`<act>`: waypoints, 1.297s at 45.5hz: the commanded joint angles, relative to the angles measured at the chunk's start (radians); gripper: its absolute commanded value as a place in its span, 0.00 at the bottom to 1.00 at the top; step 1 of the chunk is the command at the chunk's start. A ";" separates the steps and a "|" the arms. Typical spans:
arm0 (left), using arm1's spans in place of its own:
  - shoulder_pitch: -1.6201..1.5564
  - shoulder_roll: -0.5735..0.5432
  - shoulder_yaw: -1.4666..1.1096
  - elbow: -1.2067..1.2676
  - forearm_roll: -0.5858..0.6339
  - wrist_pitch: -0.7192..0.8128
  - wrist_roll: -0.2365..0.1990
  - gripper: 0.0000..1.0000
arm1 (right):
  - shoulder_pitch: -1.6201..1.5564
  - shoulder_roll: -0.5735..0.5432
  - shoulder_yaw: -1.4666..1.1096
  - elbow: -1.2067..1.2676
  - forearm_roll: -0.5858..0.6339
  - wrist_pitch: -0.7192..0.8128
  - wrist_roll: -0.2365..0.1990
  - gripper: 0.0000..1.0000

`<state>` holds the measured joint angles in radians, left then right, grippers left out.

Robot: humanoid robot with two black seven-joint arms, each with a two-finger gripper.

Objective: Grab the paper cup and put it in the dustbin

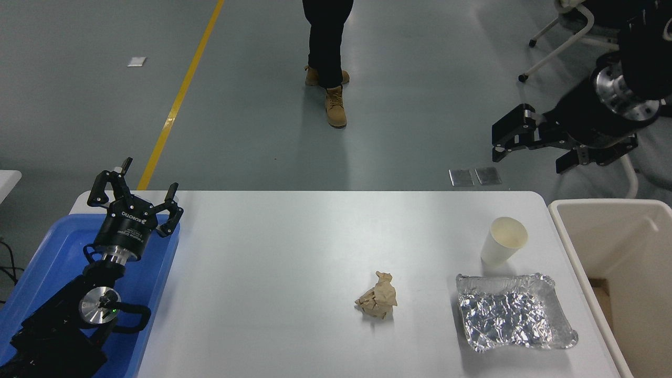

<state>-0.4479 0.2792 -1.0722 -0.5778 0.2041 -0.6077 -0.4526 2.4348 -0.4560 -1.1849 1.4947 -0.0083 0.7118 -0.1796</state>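
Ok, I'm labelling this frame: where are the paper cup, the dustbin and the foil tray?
paper cup (503, 242): head view, on its white outer wall.
dustbin (569, 227): head view, on its left rim.
foil tray (555, 302): head view, on its crinkled right wall.

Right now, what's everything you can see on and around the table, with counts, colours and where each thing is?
paper cup: one, white, upright, table's far right
foil tray: one, silver, crinkled, in front of the cup
paper wad: one, brown, crumpled, mid table
dustbin: one, beige, off the table's right edge
blue tray: one, table's left
table: one, white
person: one, dark trousers, tan boots, on the floor beyond
office chairs: white frames, top right
left gripper: black, open, parked over the blue tray
right gripper: black, open, above the floor beyond the cup
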 commanded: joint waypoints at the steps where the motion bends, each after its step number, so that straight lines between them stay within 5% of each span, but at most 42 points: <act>1: 0.000 0.000 0.000 0.000 0.000 -0.001 0.000 0.98 | 0.027 0.002 0.002 0.021 -0.007 0.055 -0.001 1.00; 17: 0.000 0.000 0.000 0.000 0.000 0.000 0.000 0.98 | -0.264 0.000 -0.002 -0.102 -0.143 -0.090 -0.004 1.00; 31: 0.000 0.000 0.000 0.000 0.000 0.000 0.000 0.98 | -0.654 0.062 0.027 -0.401 -0.145 -0.276 -0.004 1.00; 59: 0.000 0.000 0.000 0.000 0.000 -0.001 0.000 0.98 | -1.085 0.129 0.152 -0.732 -0.142 -0.414 -0.004 1.00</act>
<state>-0.4479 0.2792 -1.0723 -0.5781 0.2041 -0.6083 -0.4525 1.4761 -0.3461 -1.0630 0.8628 -0.1513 0.3524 -0.1839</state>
